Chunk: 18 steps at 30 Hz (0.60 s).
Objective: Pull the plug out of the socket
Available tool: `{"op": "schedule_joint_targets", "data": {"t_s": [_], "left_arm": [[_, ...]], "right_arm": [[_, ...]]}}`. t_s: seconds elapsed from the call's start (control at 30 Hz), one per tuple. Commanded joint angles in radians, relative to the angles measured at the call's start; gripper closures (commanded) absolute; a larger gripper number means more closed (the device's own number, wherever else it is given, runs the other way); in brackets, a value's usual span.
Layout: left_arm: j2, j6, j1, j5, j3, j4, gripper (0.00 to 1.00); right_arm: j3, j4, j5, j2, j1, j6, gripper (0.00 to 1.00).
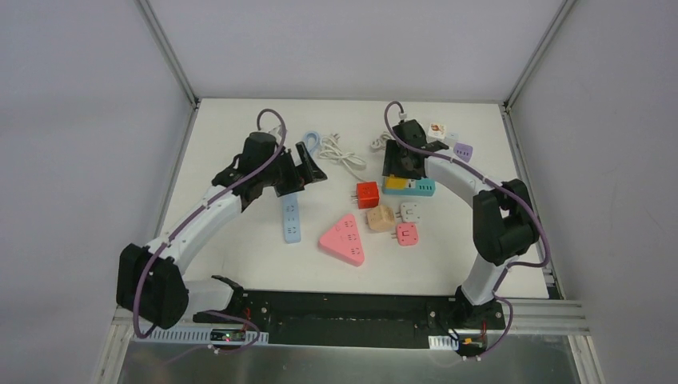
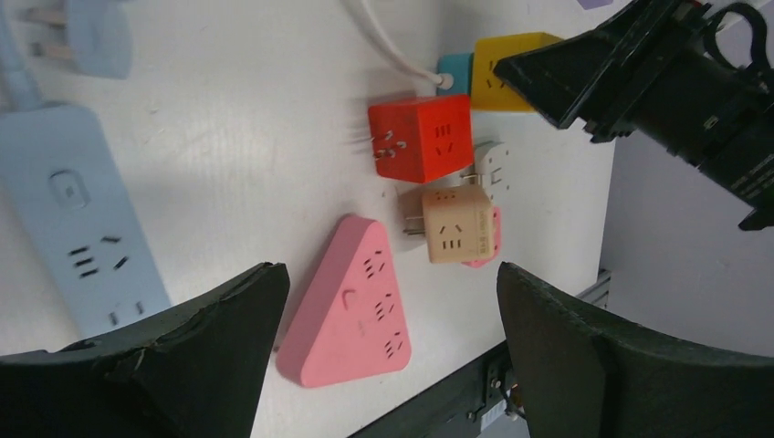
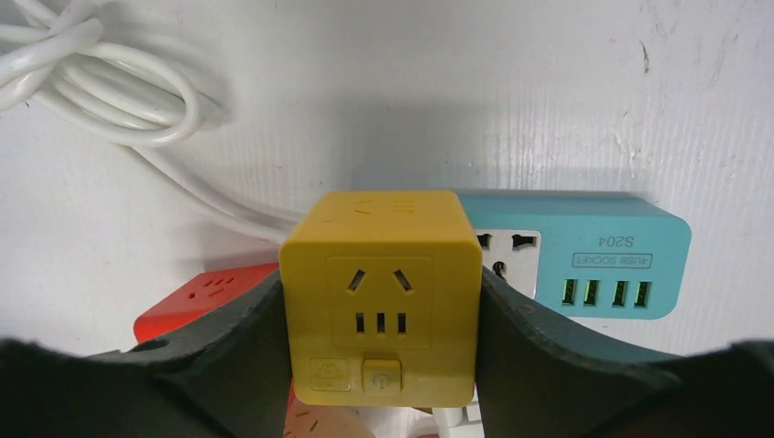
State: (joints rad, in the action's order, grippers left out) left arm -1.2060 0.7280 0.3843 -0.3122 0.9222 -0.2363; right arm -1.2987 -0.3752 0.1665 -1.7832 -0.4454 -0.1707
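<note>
A yellow cube plug (image 3: 381,297) sits on the left end of a teal power strip (image 3: 602,255) with USB ports. My right gripper (image 3: 381,315) is shut on the yellow cube, one finger (image 3: 242,342) on each side. From above, the right gripper (image 1: 397,170) covers most of the cube (image 1: 393,184) and the strip (image 1: 421,189) extends to the right. The prongs are hidden. My left gripper (image 1: 308,164) is open and empty, hovering above the table left of centre; in its wrist view (image 2: 392,278) it frames a pink triangular socket (image 2: 351,310).
A light blue strip (image 1: 291,218) lies under the left arm. A red cube (image 1: 367,194), a beige cube (image 1: 380,217), a white adapter (image 1: 410,212) and a pink adapter (image 1: 407,234) cluster mid-table. A coiled white cable (image 1: 342,152) and a purple adapter (image 1: 462,151) lie at the back.
</note>
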Motion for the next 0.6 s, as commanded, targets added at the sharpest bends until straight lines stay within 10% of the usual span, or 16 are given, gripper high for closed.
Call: {"op": "schedule_joint_targets", "data": {"t_s": [0.0, 0.23, 0.57], "left_arm": [[-0.163, 0.041, 0.062, -0.021, 0.127, 0.133, 0.13], [-0.428, 0.062, 0.087, -0.101, 0.345, 0.184, 0.25], [-0.719, 0.08, 0.144, -0.14, 0.606, 0.17, 0.31]], "right_arm": [[0.033, 0.033, -0.006, 0.058, 0.002, 0.017, 0.56], [0.024, 0.043, 0.088, 0.039, 0.001, 0.029, 0.28], [-0.037, 0.035, 0.093, -0.007, 0.007, 0.045, 0.73]]}}
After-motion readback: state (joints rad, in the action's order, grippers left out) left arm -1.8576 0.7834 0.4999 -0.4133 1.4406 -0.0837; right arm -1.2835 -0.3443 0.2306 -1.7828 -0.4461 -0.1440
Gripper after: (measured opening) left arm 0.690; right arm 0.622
